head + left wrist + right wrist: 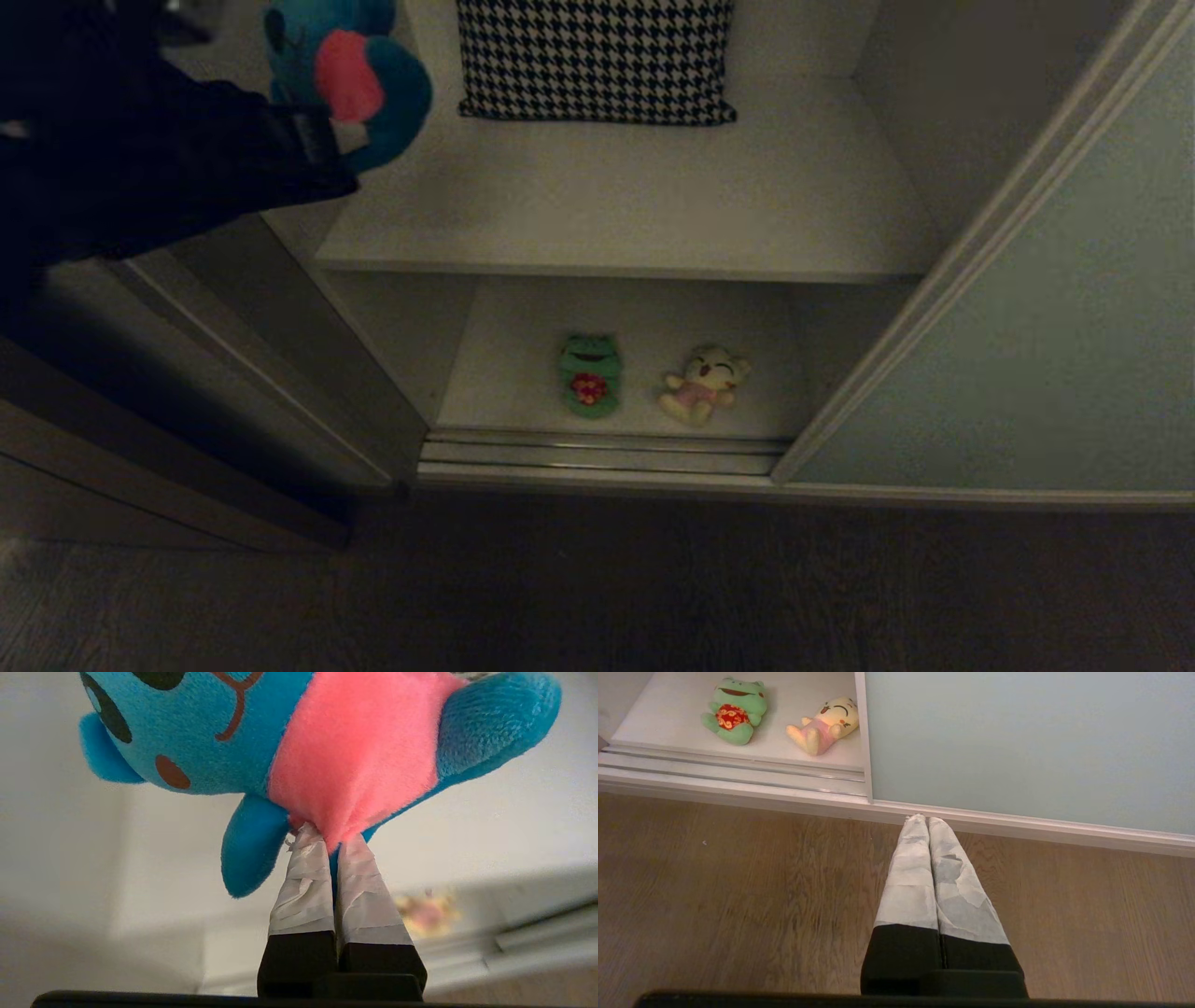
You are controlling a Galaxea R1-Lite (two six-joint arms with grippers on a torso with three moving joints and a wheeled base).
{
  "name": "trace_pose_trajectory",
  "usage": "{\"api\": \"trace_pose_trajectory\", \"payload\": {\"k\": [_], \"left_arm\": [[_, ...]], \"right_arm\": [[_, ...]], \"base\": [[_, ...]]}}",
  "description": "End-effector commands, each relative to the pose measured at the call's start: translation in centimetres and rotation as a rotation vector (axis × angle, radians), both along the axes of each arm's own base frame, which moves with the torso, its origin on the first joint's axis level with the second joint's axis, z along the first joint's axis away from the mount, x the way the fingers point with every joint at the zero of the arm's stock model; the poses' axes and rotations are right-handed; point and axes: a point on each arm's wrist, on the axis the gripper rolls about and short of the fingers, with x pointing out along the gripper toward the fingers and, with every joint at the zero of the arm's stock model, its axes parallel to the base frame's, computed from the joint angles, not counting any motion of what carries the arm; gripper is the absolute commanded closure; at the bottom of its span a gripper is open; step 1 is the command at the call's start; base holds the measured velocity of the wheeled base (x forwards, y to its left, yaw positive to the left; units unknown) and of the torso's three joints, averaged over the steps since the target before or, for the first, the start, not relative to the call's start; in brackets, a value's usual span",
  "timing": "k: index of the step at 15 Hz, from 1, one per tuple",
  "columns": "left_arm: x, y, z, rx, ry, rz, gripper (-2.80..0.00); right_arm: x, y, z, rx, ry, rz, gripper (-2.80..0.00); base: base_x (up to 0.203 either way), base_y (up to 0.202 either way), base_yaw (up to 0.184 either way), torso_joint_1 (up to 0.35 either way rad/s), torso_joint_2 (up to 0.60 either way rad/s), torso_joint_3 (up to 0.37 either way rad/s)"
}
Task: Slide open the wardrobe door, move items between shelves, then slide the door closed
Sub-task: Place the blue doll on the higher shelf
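The sliding wardrobe door (1046, 327) (1017, 742) stands slid to the right, leaving the shelves exposed. My left gripper (341, 126) (327, 837) is shut on the pink belly of the blue plush toy (345, 65) (355, 751) and holds it in the air over the upper shelf's (653, 205) left front corner. On the lower shelf (523, 373) lie the green frog (589, 375) (734, 709) and the yellow toy (702, 383) (824, 725), side by side. My right gripper (922, 820) hangs shut and empty over the wooden floor by the door's bottom edge, outside the head view.
A black-and-white houndstooth cushion (596, 58) lies at the back of the upper shelf. Silver floor rails (597, 457) run along the front of the opening. A dark brown wooden frame (168, 448) stands at the left, and wooden floor (738, 896) lies in front.
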Motion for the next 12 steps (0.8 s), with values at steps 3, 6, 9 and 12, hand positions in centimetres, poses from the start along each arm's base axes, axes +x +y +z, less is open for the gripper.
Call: {"api": "trace_pose_trajectory", "payload": {"k": [3, 6, 9, 12], "left_arm": [[10.9, -2.5, -6.4, -0.028, 0.064, 0.047, 0.0], [13.9, -3.0, -7.6, -0.069, 0.006, 0.104, 0.0], [15.2, -2.9, -7.5, -0.09, -0.033, 0.145, 0.0], [15.9, -2.7, -7.4, -0.105, -0.043, 0.153, 0.0]], "right_arm": [[0.0, 0.0, 0.0, -0.001, -0.001, 0.0, 0.0], [0.0, 0.0, 0.0, -0.001, -0.001, 0.0, 0.0], [0.0, 0.0, 0.0, 0.0, -0.001, 0.0, 0.0], [0.0, 0.0, 0.0, -0.001, -0.001, 0.002, 0.0]], "base": [[0.0, 0.0, 0.0, 0.0, 0.0, 0.0], [0.0, 0.0, 0.0, 0.0, 0.0, 0.0], [0.0, 0.0, 0.0, 0.0, 0.0, 0.0], [0.0, 0.0, 0.0, 0.0, 0.0, 0.0]]}}
